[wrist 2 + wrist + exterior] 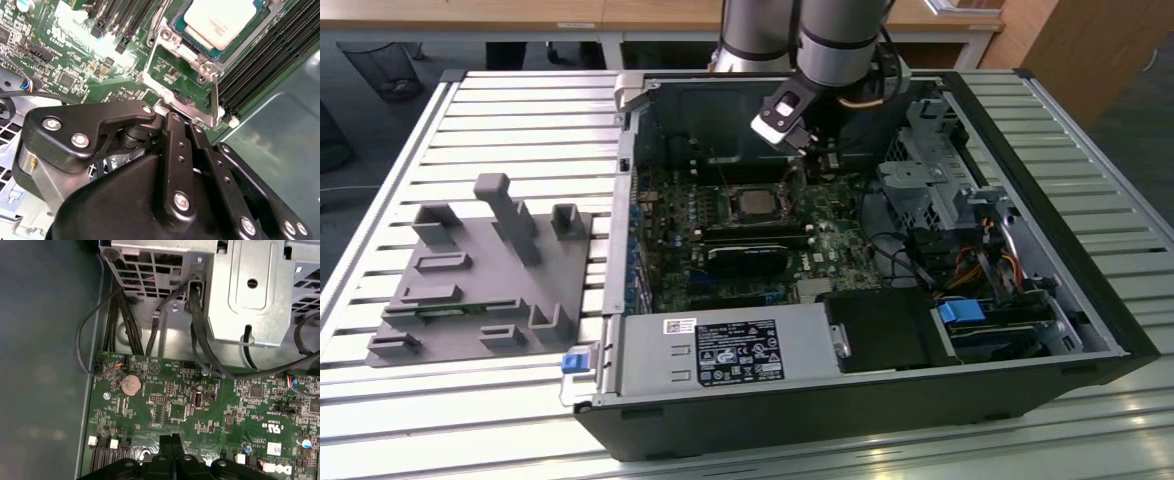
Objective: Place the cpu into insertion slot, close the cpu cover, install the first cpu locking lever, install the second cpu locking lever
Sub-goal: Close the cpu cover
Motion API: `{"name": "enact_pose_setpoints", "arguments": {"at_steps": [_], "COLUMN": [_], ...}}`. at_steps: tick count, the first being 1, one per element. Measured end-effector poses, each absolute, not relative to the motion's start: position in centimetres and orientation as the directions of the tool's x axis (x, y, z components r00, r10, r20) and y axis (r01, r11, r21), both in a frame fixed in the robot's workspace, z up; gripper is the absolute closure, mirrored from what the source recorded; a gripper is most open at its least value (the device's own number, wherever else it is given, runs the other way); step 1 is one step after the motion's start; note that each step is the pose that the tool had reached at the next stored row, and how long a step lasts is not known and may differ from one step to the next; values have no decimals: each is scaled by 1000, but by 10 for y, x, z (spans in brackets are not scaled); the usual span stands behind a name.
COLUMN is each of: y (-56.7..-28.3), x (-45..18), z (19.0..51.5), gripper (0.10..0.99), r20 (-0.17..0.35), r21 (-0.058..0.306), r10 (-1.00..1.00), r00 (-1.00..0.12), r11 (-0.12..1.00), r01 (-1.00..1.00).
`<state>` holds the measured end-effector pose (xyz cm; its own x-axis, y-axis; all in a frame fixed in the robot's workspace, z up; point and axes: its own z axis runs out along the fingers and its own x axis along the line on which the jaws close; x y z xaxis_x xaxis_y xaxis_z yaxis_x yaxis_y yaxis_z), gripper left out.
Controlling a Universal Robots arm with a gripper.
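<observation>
Hand [167,119] pressed together, tips beside insertion slot [206,66] rim; cpu [220,20] seated just beyond.

cpu [758,203] sitting in the insertion slot [730,206], case [854,410] lying on the table [520,100], rack [480,275] resting toward the exterior view's left

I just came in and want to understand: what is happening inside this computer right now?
A robot arm reaches into the open computer case. The cpu already lies in the insertion slot on the green board. The gripper, seemingly shut, is down close to the board beside the slot.
</observation>
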<state>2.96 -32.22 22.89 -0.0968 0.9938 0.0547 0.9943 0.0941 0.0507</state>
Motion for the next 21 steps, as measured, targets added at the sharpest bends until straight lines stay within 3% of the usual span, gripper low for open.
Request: {"name": "enact_pose_setpoints", "arguments": {"at_steps": [21], "y": [-322], "x": [-12], "z": [218], "gripper": [980], "r20": [55], "r21": [51], "r10": [994], "r00": [-97], "r11": [94], "r01": [994]}}
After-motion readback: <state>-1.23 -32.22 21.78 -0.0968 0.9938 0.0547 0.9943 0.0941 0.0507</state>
